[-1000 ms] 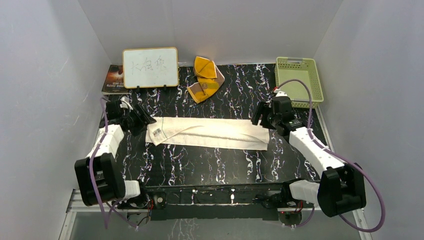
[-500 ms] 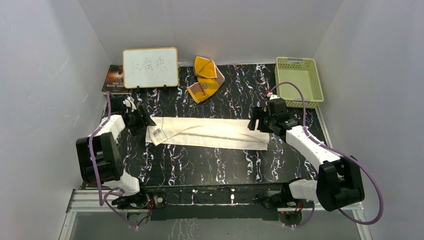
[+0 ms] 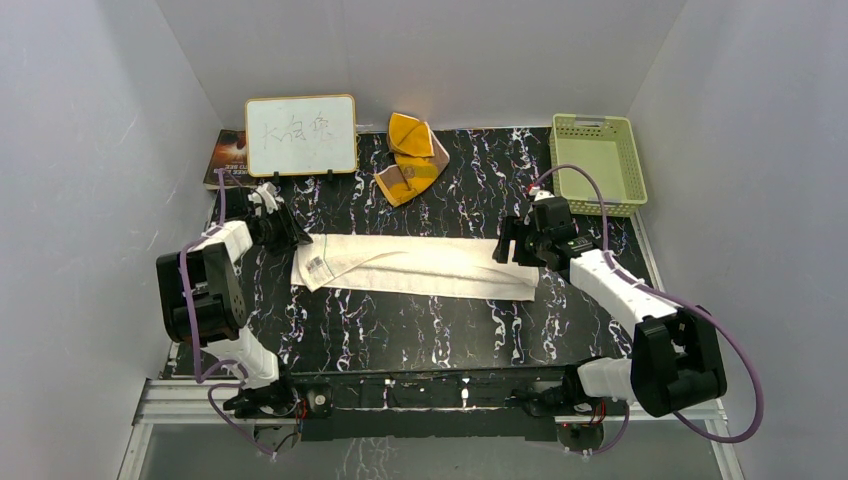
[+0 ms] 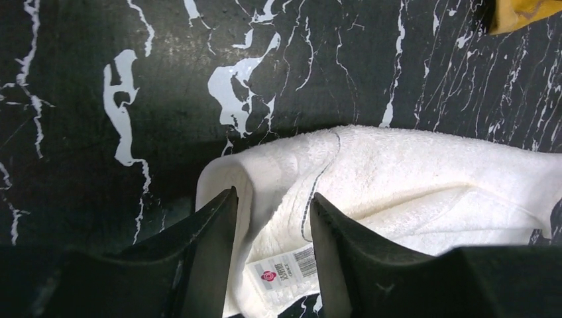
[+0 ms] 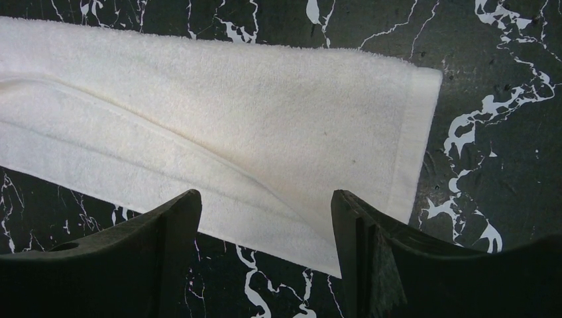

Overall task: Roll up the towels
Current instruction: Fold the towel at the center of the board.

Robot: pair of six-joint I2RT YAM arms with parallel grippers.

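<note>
Fig. Towel rolling, approach to the first towel. The cream-white towel is laid flat on the near side of the white board; its long axis is set parallel to the board's lower edge, and it extends well to the board's right. The orange-yellow towel is left crumpled just right of the board, apart from both arms. The left gripper is placed straight in front of the board, astride the towel's labelled end; its jaws are parted and the cloth in the gap is not visibly pinched. The right gripper is held well to the board's right, over the towel's hemmed end, jaws spread wide and nothing grasped. One end is thus faced by each arm; a roll along the long axis is judged to be called for, the left arm being the lower and nearer.
</note>
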